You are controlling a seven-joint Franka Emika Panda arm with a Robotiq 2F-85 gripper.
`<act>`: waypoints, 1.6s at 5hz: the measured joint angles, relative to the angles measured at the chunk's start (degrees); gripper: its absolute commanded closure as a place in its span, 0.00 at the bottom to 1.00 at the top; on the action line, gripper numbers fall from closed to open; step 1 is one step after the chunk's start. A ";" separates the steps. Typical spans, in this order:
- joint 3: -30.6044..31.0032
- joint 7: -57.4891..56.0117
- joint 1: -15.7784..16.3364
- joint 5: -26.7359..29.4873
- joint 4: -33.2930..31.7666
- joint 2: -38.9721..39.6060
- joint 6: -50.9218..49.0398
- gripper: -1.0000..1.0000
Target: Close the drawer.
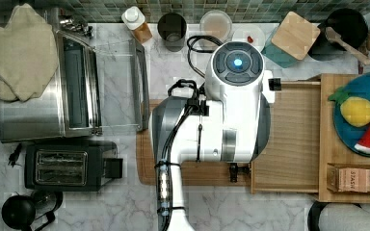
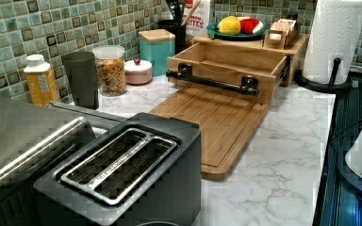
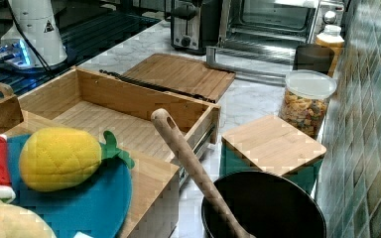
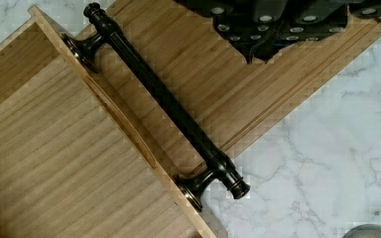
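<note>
Drawer (image 2: pixel 226 59): light wood, pulled fully out of its wooden stand, interior bare; dark bar handle (image 4: pixel 166 106) on the front panel, which overhangs the near end of a cutting board (image 2: pixel 212 125) lying on the marble counter (image 2: pixel 283 160). Gripper (image 4: pixel 273 37): above the cutting board, just beside the handle, apart from it, holding nothing; fingers closed. Robot arm (image 1: pixel 221 120): white, over the board in the top view.

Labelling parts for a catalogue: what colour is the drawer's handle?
Dark bronze-black, seen best in the wrist view: handle on the drawer.
</note>
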 measured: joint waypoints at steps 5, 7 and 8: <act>0.05 -19.32 0.00 -0.19 -7.89 -0.54 5.89 1.00; 0.43 -20.44 0.26 1.22 -14.44 -0.40 14.67 1.00; 0.72 -20.44 0.50 1.23 -17.35 -0.40 17.30 1.00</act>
